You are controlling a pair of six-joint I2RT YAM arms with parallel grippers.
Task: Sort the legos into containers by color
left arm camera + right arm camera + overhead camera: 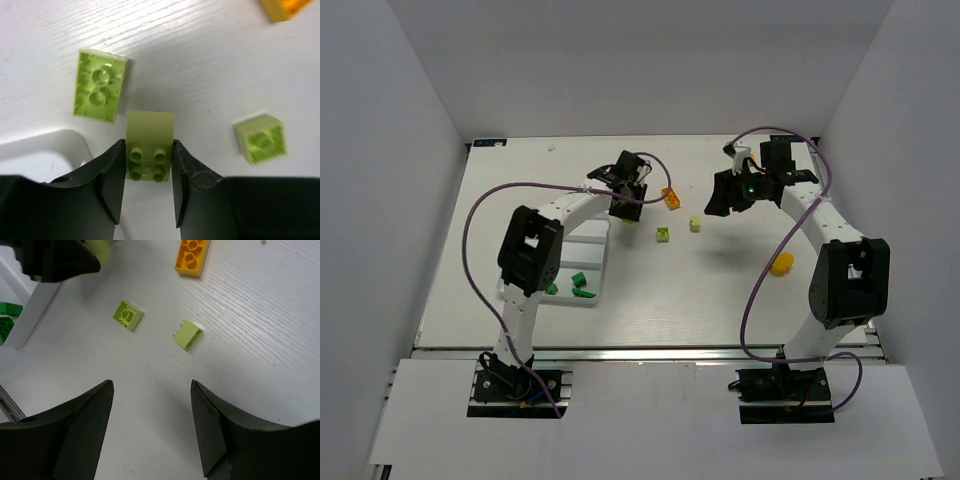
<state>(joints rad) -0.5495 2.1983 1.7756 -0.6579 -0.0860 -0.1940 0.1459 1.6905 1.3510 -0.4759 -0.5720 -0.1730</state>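
Observation:
My left gripper (pixel 149 144) is shut on a lime brick (pixel 149 131), studs toward the camera, just past the corner of the white tray (pixel 35 152). In the top view this gripper (pixel 628 208) is at the tray's (pixel 603 270) far right corner. Two lime bricks (pixel 100 85) (pixel 261 138) lie on the table beyond it, also seen from above (pixel 663 235) (pixel 695 224). An orange brick (pixel 671 198) lies further back. Dark green bricks (pixel 579 281) lie in the tray. My right gripper (pixel 151 385) is open and empty above bare table, short of the two lime bricks (pixel 128 315) (pixel 187 334).
A rounded yellow-orange piece (pixel 781 264) lies on the right, near the right arm's elbow. White walls enclose the table on three sides. The left arm's purple cable loops over the left half of the table.

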